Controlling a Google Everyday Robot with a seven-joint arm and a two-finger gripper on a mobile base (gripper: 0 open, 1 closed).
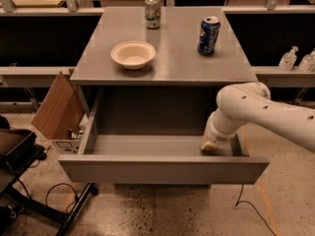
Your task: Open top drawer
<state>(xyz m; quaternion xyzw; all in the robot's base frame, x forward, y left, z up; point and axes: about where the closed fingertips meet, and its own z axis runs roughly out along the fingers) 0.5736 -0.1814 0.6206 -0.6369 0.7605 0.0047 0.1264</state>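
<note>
The top drawer (162, 170) is pulled far out from under the worktop (172, 63). Its wide grey front faces the near side, and its deep box is open from above.

The hand (208, 145) is down inside the drawer at the right end. It is close to the drawer's right wall and just behind the drawer's front. Its tip hangs low, near the drawer floor. The white arm (256, 109) reaches in to it from the right of the drawer. The hand is closed, but one cannot tell if it touches the wall.

On the worktop above the drawer sit three things. A white bowl (133, 54) is over the drawer's left half. A blue can (208, 36) is over its right half. A silver can (153, 12) stands far back, over the middle. A brown cardboard box (56, 107) leans just left of the drawer.

The pulling step does not look done yet, for the hand has only just gone down behind the drawer's front. Once it is done, the next move would be to lift the hand up and out of the drawer. That calls for care. The hand should go up without bumping the front or the right wall. A bump could push the drawer back in.
</note>
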